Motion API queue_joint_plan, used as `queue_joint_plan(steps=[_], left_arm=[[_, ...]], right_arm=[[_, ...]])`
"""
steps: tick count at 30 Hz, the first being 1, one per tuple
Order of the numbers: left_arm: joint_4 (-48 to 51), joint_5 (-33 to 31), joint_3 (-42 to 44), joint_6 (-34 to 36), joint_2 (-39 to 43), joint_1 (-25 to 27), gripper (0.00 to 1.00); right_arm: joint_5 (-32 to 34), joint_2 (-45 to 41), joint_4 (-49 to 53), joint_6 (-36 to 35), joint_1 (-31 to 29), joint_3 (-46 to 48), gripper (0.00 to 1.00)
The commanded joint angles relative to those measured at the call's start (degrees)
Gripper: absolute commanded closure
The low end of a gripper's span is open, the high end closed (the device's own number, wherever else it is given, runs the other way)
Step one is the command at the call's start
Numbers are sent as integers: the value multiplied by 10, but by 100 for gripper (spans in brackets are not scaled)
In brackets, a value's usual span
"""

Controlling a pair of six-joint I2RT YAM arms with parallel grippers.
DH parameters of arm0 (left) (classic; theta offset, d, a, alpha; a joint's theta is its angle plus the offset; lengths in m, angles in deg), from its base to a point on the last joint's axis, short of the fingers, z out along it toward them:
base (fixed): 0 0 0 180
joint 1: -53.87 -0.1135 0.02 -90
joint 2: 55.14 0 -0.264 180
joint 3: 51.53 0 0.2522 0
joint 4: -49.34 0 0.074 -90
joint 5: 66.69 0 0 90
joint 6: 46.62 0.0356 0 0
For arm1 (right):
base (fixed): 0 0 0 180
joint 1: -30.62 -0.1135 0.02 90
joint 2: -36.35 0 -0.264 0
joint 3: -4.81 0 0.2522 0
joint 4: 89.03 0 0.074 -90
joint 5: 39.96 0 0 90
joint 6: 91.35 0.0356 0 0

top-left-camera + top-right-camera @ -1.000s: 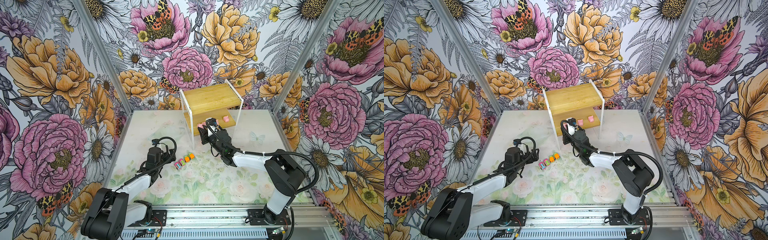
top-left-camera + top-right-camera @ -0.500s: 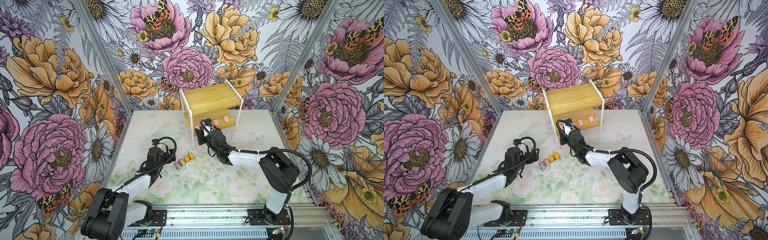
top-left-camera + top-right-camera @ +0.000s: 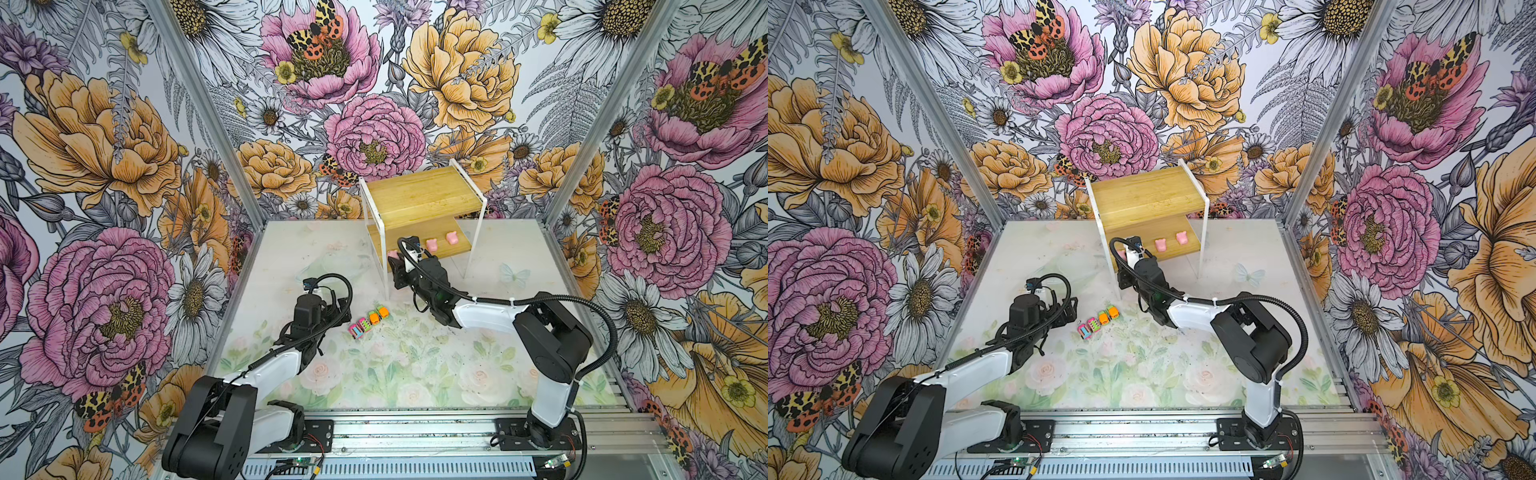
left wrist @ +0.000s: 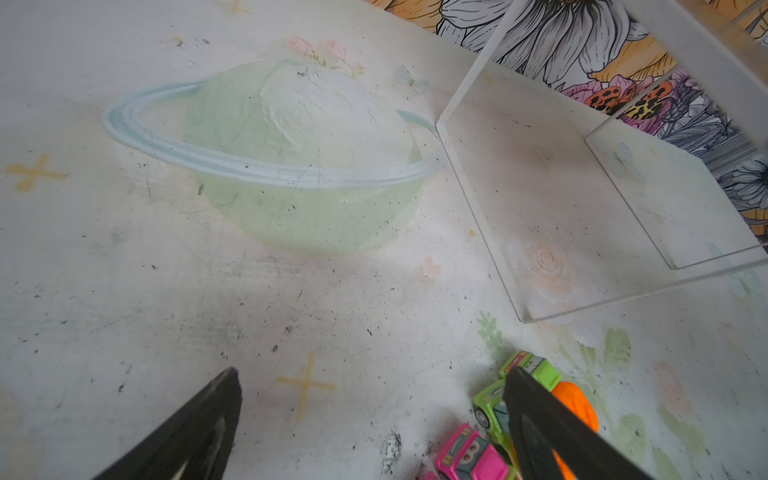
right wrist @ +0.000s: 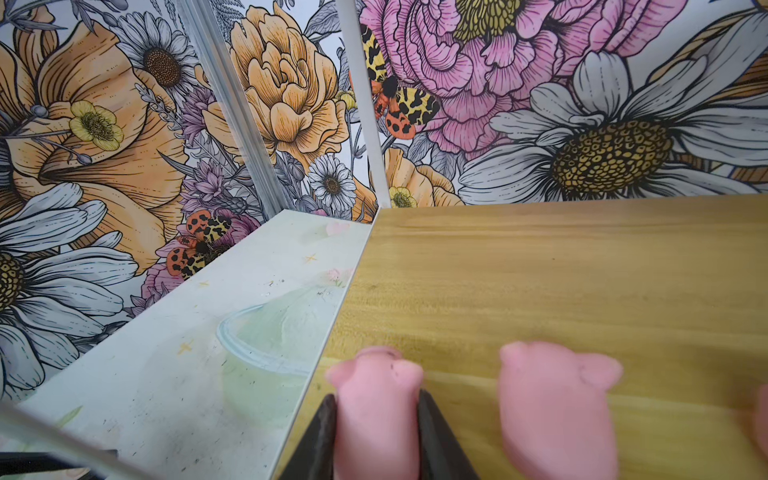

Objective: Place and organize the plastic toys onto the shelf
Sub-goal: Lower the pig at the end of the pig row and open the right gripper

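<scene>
Right tool (image 5: pixel 377 405) pinched on pink pig (image 5: pixel 374 374), set at left edge of shelf (image 3: pixel 419 195) lower board, frame centre in both top views. Second pig (image 3: pixel 432 245), third pig (image 3: pixel 451 237) lined just right. White frame leg (image 3: pixel 376 249) found close beside tool. Left tool (image 4: pixel 372 370) seen spread over table (image 4: pixel 208 270); four cars (image 3: pixel 368 322) rowed beside, orange-green car (image 4: pixel 490 405) partly hidden by finger (image 4: pixel 548 436).

Top views look down alike; right wrist view closely faces shelf (image 5: pixel 582 270), left one table.

Two pink plastic pigs (image 3: pixel 432 245) (image 3: pixel 451 237) sit on the white-framed bamboo shelf (image 3: pixel 419 199)'s lower board; the black right gripper (image 3: pixel 395 262) meets a third pink pig (image 3: pixel 392 252) at its left end. Four toy cars (image 3: pixel 368 322) lie in a row.
</scene>
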Motion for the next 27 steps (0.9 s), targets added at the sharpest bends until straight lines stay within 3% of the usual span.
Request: queue_joint_plan(steps=[1, 10, 16, 27], left_arm=[[-2, 11, -10, 0, -3, -4, 1], [-1, 11, -9, 0, -2, -5, 1], [-2, 11, -10, -1, -4, -5, 1], [-2, 10, -10, -1, -4, -5, 1]], right_arm=[[11, 11, 3, 7, -2, -16, 64], [15, 8, 8, 7, -2, -11, 59], [19, -7, 7, 4, -2, 2, 51], [2, -80, 14, -19, -3, 78, 43]])
